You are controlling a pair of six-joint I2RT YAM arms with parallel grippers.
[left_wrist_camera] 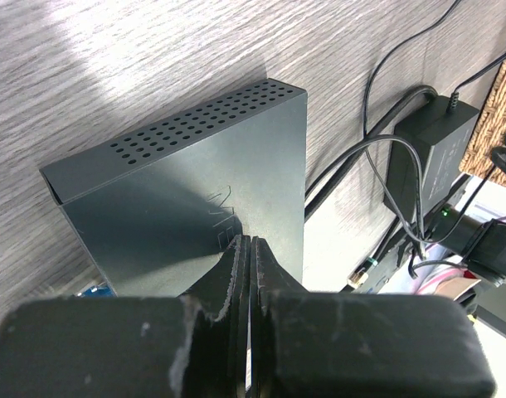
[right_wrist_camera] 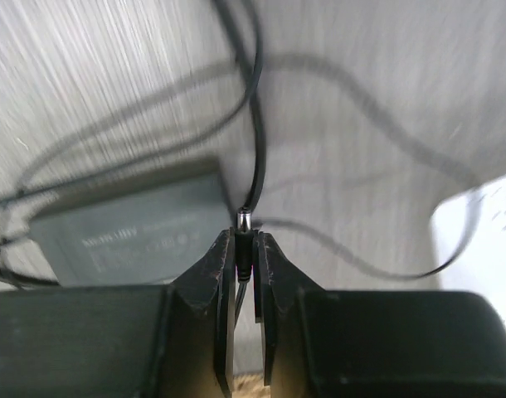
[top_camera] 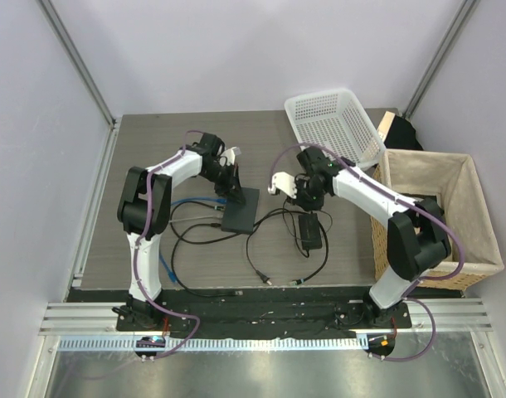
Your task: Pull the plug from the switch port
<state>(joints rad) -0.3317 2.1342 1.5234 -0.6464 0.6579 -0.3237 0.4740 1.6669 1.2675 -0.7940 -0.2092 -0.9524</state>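
Note:
The flat dark-grey switch box (top_camera: 240, 209) lies mid-table; its plain top and vented side show in the left wrist view (left_wrist_camera: 195, 191). Its port does not show in any view. My left gripper (top_camera: 231, 187) is shut and empty, its tips (left_wrist_camera: 247, 242) resting on the box's top. My right gripper (top_camera: 309, 197) is shut on a black barrel plug (right_wrist_camera: 245, 240), whose bare silver tip pokes out past the fingers (right_wrist_camera: 224, 257). It holds the plug above the table, to the right of the switch box and over the black power brick (top_camera: 309, 230), which also shows in the right wrist view (right_wrist_camera: 128, 236).
Black cables (top_camera: 270, 257) loop over the table in front of the box and brick. Blue cables (top_camera: 195, 201) run to the box's left side. A white plastic basket (top_camera: 332, 124) stands at the back right. A cloth-lined wicker basket (top_camera: 440, 211) stands at the right edge.

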